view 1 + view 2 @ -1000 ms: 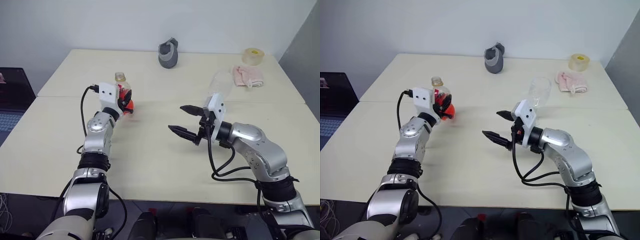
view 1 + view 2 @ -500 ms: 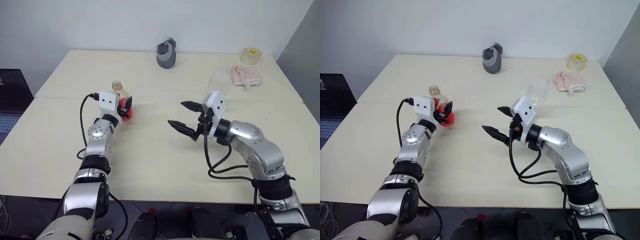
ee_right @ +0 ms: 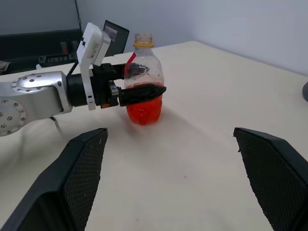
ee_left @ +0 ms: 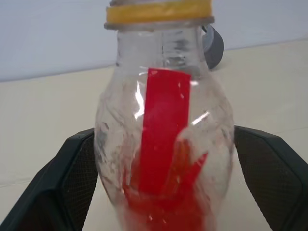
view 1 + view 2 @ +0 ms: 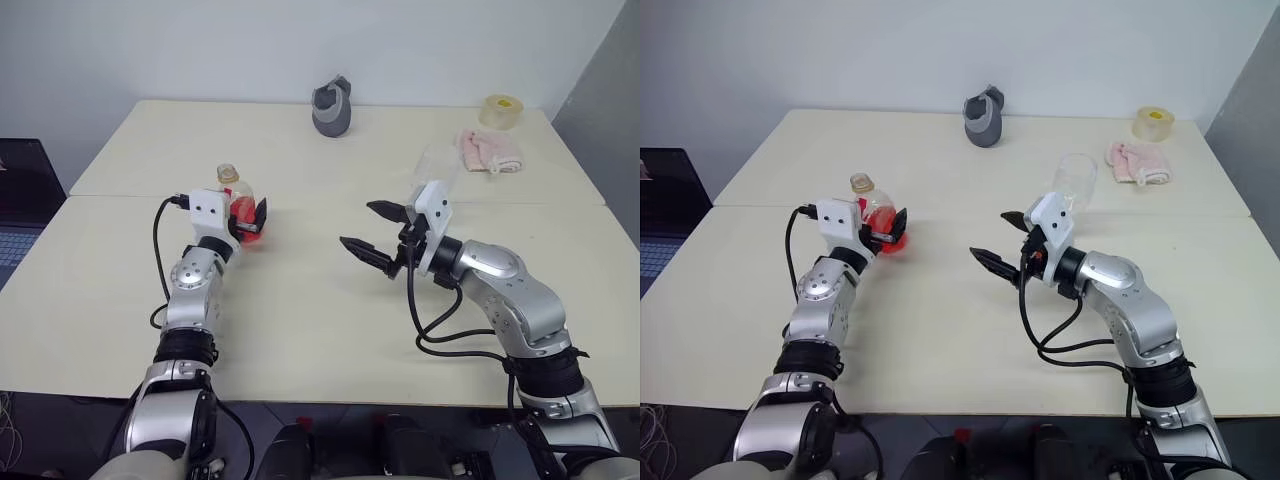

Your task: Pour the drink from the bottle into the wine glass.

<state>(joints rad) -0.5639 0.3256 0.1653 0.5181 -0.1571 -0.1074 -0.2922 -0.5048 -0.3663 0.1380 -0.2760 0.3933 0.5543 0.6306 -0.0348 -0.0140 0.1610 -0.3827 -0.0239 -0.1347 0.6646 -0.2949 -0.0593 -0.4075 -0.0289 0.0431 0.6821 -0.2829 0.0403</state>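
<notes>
Your bottle (image 5: 873,210) stands upright on the table (image 5: 940,320), between the spread fingers of the left gripper (image 5: 883,224), unclamped. Your right gripper (image 5: 375,232) hovers wide, holding nothing; wine glass (image 5: 1076,181) just behind it.

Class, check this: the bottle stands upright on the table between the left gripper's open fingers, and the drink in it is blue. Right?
Not quite: the drink is red, as the right wrist view shows. The bottle does stand upright on the table between the left gripper's open fingers.
</notes>
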